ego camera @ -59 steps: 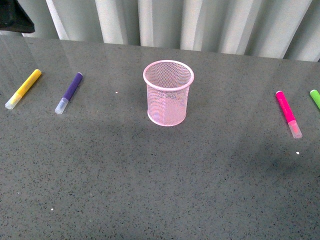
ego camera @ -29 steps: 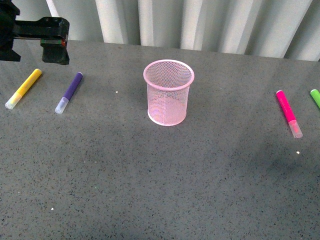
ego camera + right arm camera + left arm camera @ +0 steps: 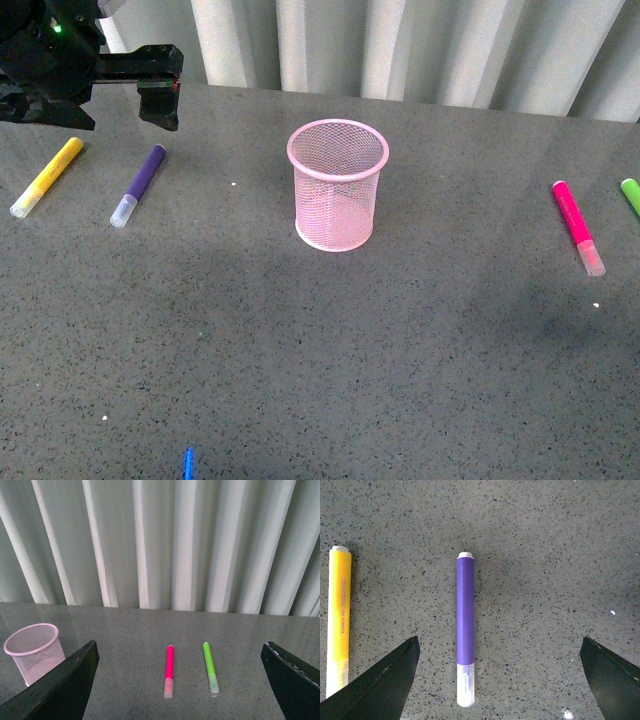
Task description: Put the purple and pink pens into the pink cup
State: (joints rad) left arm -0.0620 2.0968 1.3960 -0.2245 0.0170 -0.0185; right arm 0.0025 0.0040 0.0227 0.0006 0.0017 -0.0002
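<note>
On the table's right side, your pink pen lies flat beside a green pen, clear cap towards you. The right gripper faces both across the table, jaws spread wide. The cup stands upright mid-table. At far left, the left arm reaches in. The left gripper points down over the purple pen, jaws wide apart and clear of it, with a yellow pen alongside.

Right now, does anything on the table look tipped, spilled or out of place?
Nothing serious. The pink cup stands upright; the purple pen and pink pen lie flat, capped, apart from it. Only oddity: a small blue streak low in the front view, which I cannot identify.
</note>
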